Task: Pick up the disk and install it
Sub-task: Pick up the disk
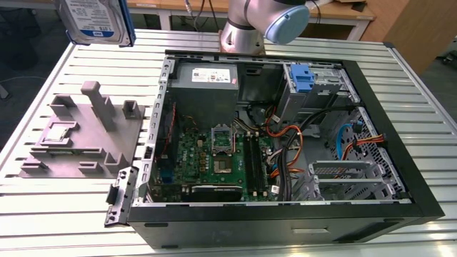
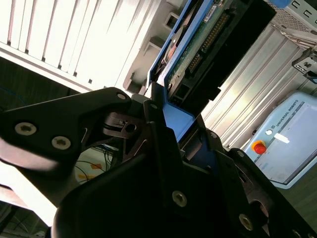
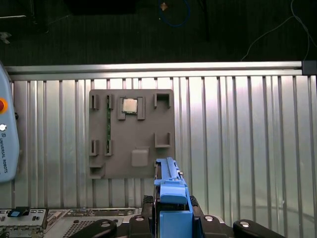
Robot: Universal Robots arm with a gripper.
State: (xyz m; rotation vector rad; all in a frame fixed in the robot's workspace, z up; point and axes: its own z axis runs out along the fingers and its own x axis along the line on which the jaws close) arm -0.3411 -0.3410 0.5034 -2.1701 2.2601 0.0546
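The disk, a silver-grey drive with a white-and-blue label in a blue carrier frame, hangs high above the table's far corner at the exterior view's left, beyond the grey fixture plate. In the second wrist view my gripper is shut on the blue frame of the disk, whose circuit-board side and connector edge show. In the first wrist view the disk's blue frame edge stands upright between my black fingers, over the fixture plate.
An open black computer case lies on the slatted metal table, with a motherboard, cables, a metal drive cage and an upright blue bracket. A small square chip sits on the fixture. The arm's base stands behind the case.
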